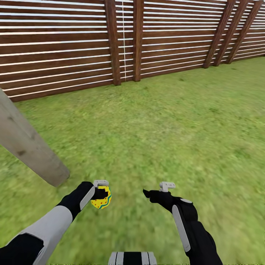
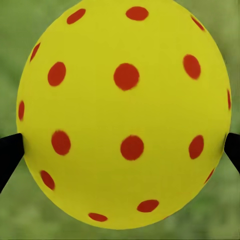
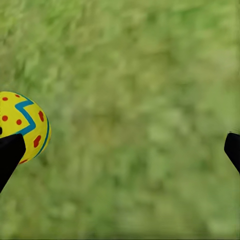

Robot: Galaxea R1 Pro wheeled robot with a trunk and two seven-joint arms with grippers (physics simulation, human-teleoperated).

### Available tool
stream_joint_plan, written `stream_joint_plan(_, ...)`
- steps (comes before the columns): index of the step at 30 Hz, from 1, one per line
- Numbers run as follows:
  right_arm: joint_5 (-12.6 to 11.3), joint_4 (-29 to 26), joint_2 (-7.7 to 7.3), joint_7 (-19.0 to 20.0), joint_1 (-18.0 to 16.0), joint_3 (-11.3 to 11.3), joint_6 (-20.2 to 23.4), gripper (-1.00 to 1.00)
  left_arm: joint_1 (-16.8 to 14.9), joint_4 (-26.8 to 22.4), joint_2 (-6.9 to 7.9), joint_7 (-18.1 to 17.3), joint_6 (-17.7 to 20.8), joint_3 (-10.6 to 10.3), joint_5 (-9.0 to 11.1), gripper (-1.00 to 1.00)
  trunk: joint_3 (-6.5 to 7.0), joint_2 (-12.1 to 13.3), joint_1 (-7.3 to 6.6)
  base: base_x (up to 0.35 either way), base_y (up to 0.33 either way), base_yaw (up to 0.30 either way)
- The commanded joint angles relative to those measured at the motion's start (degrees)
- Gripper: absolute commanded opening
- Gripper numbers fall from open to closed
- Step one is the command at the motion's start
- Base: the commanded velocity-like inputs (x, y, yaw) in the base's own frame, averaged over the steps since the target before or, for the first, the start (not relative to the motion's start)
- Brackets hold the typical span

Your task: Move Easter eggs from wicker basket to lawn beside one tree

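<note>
Yellow and glossy, an egg (image 2: 125,112) with red dots sits clamped in my left gripper (image 2: 120,150), one black fingertip (image 2: 10,155) pressing each flank, blurred grass behind it. In the head view that egg (image 1: 102,197) hangs just beyond my left wrist at about 7 o'clock, and blue zigzags show on the side turned toward my other arm, so it carries both markings.

My right gripper (image 3: 120,150) stands spread wide with nothing between its fingertips (image 3: 10,155); only lawn (image 3: 140,100) lies past them. The egg (image 3: 22,127) held by my left arm shows just beside one of those tips, though I cannot tell whether they touch. From the head, the right gripper (image 1: 152,194) sits near 5 o'clock, apart from the egg, both held above the grass.

Lawn (image 1: 158,125) spreads mottled green all around. A thick pale grey-brown trunk (image 1: 25,143) slants across 9 o'clock, its foot meeting the grass near my left arm (image 1: 51,224). A brown fence (image 1: 66,40) of horizontal slats runs along 12 o'clock. My right arm (image 1: 191,228) reaches in from below.
</note>
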Motion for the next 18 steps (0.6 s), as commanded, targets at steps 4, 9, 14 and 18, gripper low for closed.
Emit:
stream_joint_plan(4, -0.5, -0.1, 0.02, -0.2, 0.0, 0.0, 0.3, 1.00, 0.0, -0.1, 0.07, 0.5, 0.0, -0.5, 0.6, -1.00, -0.94, -0.1, 0.09, 0.000, 0.000, 0.000)
stream_joint_plan(9, -0.5, -0.1, 0.02, -0.2, 0.0, 0.0, 0.3, 1.00, 0.0, -0.1, 0.07, 0.5, -0.1, -0.5, 0.6, -1.00, -2.04, -0.1, 0.22, 0.000, 0.000, 0.000)
stream_joint_plan(14, -0.5, -0.1, 0.02, -0.2, 0.0, 0.0, 0.3, 1.00, 0.0, -0.1, 0.07, 0.5, -0.1, -1.1, 0.6, -1.00, -3.15, -0.2, 0.35, 0.000, 0.000, 0.000)
stream_joint_plan(18, -0.5, -0.1, 0.02, -0.2, 0.0, 0.0, 0.3, 1.00, 0.0, -0.1, 0.07, 0.5, -0.1, -1.2, 0.6, -1.00, -4.04, -0.3, 0.45, 0.000, 0.000, 0.000)
